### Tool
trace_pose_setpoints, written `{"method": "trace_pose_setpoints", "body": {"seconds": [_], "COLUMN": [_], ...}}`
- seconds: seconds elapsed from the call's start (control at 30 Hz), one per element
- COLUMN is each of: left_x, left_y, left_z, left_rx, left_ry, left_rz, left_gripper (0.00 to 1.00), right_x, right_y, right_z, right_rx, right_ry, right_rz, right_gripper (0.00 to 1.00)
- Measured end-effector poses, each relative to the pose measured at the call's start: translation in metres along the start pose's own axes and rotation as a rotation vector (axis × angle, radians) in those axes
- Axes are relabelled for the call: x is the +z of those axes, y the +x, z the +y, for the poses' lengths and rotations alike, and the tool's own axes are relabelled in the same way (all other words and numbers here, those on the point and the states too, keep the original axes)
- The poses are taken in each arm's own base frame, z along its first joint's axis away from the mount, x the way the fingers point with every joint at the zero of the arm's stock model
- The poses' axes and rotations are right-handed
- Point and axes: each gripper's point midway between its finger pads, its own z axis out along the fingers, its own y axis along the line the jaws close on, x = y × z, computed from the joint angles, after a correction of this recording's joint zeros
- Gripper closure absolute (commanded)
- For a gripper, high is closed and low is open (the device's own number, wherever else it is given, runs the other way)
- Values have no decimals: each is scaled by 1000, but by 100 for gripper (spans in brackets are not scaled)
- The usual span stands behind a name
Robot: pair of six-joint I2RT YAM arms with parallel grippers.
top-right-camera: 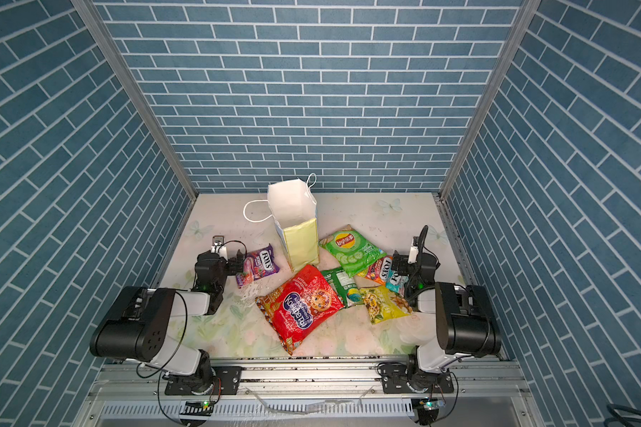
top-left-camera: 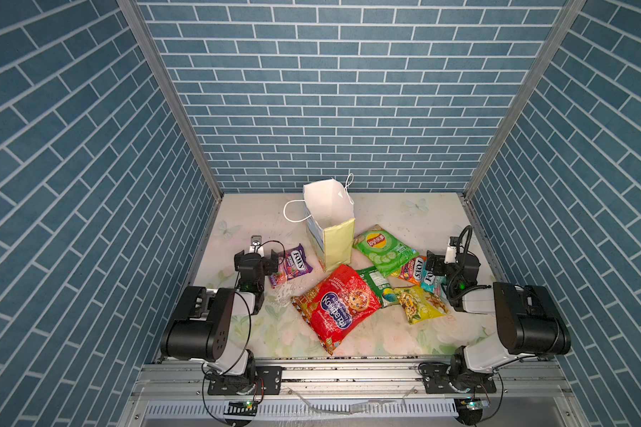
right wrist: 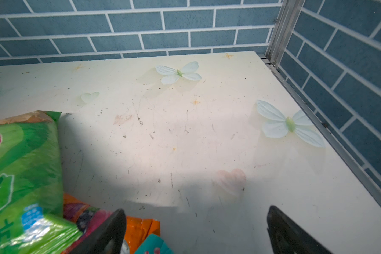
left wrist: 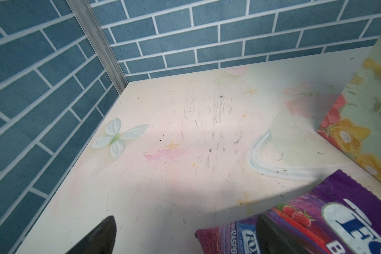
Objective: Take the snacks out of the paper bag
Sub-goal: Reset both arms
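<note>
Paper bag (top-left-camera: 329,210) is seen upright at far centre of desk (top-left-camera: 396,336), with its mouth open and the white inside shown. Snacks are laid on the desk around it. Purple Fox's packet (top-left-camera: 291,264) is at left. Lay's chips (top-left-camera: 382,249), orange packet (top-left-camera: 413,270) and teal packet (top-left-camera: 430,279) are at right. Red cookie bag (top-left-camera: 339,305), small green packet (top-left-camera: 376,284) and yellow packet (top-left-camera: 419,303) are nearer. Left gripper (left wrist: 185,237) is spread wide, one finger over the purple packet's edge, nothing clamped. Right gripper (right wrist: 196,231) is spread wide beside the teal packet, nothing held.
</note>
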Motion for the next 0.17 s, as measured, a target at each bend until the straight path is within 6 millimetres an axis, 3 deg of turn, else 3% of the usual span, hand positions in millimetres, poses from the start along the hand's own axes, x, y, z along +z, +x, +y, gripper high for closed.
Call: {"method": "trace_pose_setpoints", "body": {"seconds": [0.17], "left_x": [0], "left_y": [0], "left_z": [0], "left_rx": [0], "left_ry": [0], "left_rz": [0], "left_gripper": [1], "right_x": [1], "right_y": [-3], "right_z": [-5], "right_rx": [5], "right_ry": [13], "right_rz": [-1], "right_gripper": [1]}}
